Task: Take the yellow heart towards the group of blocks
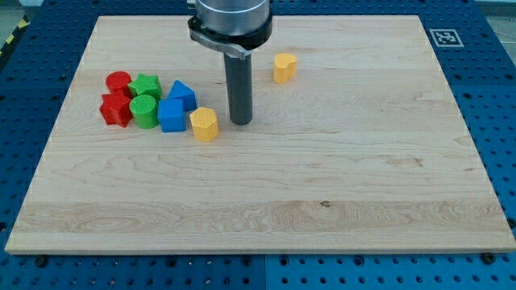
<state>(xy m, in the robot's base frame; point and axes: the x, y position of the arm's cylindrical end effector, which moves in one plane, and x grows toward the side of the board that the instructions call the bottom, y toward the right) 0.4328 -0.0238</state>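
Note:
The yellow heart (284,67) lies alone near the view's top, right of centre. My tip (240,121) rests on the board below and to the left of the heart, well apart from it. The tip stands just right of a yellow hexagon-like block (204,124), with a small gap between them. The group sits at the view's left: a red cylinder (118,81), a green star (147,84), a blue triangle (182,94), a red star (115,109), a green cylinder (144,111) and a blue cube (171,115). The yellow hexagon touches the cube's right side.
The wooden board (322,201) lies on a blue perforated table. A black-and-white marker tag (444,37) sits at the board's top right corner. The arm's grey housing (230,20) hangs over the board's top edge.

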